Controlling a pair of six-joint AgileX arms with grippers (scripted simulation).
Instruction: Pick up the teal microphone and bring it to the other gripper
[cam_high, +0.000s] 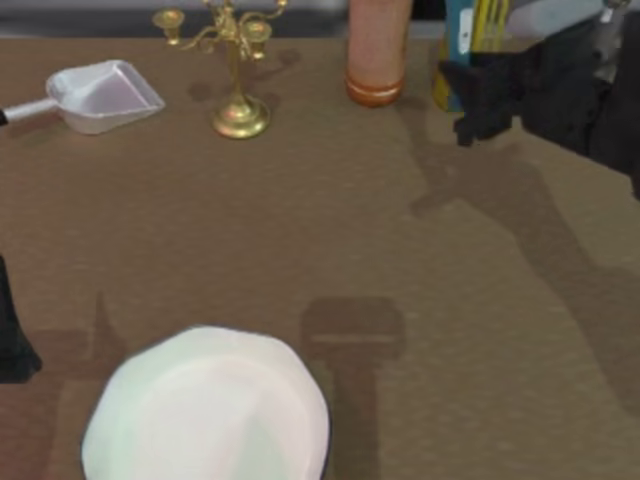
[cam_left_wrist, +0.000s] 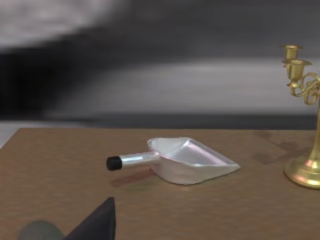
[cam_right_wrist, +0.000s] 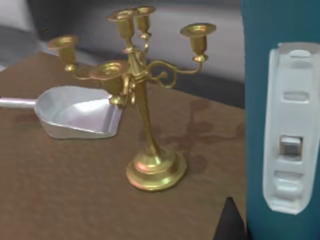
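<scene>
The right gripper (cam_high: 482, 108) hangs at the far right of the tabletop (cam_high: 330, 230), its jaws close against the teal microphone (cam_right_wrist: 260, 125). One dark jaw tip shows beside the handle in the right wrist view, but I cannot tell whether the jaws are apart or clamped on it. The microphone is at the far right edge, with its white switch patch (cam_right_wrist: 291, 127) facing the wrist camera. It looks light and rigid with a smooth, tapering handle, so it could slip. The best hold is probably across the teal shaft below the switch, leaving free length for the receiving arm. To the left stand an orange cylinder (cam_high: 378, 50), a gold candelabra (cam_high: 238, 62) and a silver scoop (cam_high: 100, 95). A large pale rounded shape (cam_high: 205, 410) fills the near edge. The left gripper (cam_high: 12, 345) waits at the near left, its jaw state not visible.
</scene>
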